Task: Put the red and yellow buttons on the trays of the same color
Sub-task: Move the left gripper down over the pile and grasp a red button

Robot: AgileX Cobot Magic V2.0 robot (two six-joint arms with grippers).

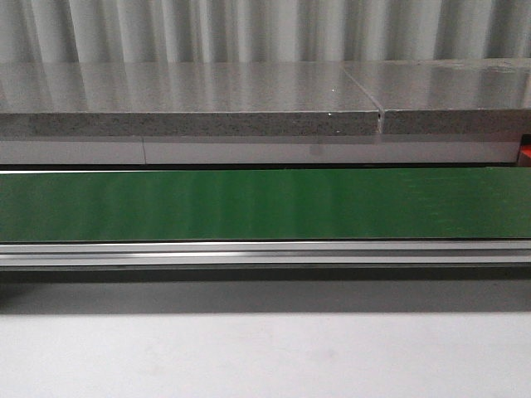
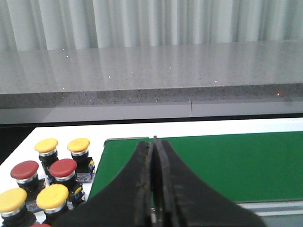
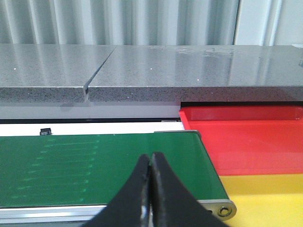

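Observation:
In the left wrist view several push buttons with yellow caps [image 2: 78,144] and red caps [image 2: 63,167] stand clustered on the white table, off the end of the green belt [image 2: 227,163]. My left gripper [image 2: 154,142] is shut and empty above that belt end, apart from the buttons. In the right wrist view a red tray [image 3: 246,137] and a yellow tray [image 3: 270,198] lie side by side past the other end of the belt [image 3: 94,165]; what shows of both is bare. My right gripper [image 3: 151,156] is shut and empty over the belt. Neither gripper shows in the front view.
The front view holds only the green conveyor belt [image 1: 265,203] with its aluminium rail [image 1: 265,253], the white table, a bit of the red tray at the right edge, and a grey stone ledge [image 1: 191,123] and pale curtain behind. A belt roller bolt [image 3: 224,210] sits at the belt corner beside the yellow tray.

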